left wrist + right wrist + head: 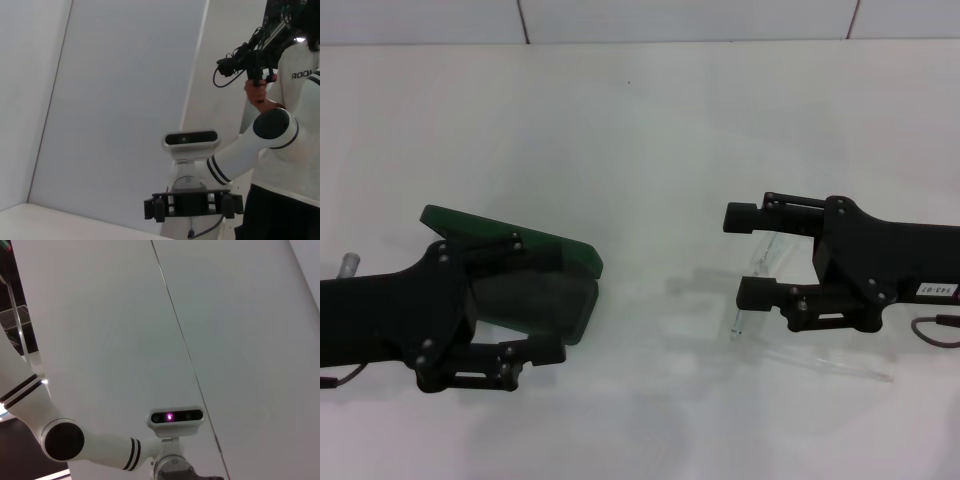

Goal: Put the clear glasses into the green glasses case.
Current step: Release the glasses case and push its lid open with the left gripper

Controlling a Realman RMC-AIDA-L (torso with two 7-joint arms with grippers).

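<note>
The green glasses case [552, 243] lies open at the left of the white table [640, 130], lid raised, dark lining showing. My left gripper [542, 298] is open and reaches over the case, one finger by the lid and the other finger [535, 352] along the near edge of the base. The clear glasses [760, 312] lie on the table at the right, one temple arm stretching toward the right. My right gripper [746, 255] is open high above them, its fingers spread across the frame. The left wrist view shows this right gripper [192, 206] head-on and open.
A grey wall with seams runs behind the table. A short metal stub [350, 264] lies at the far left edge. In the left wrist view a person [285, 100] holding a camera stands behind my body.
</note>
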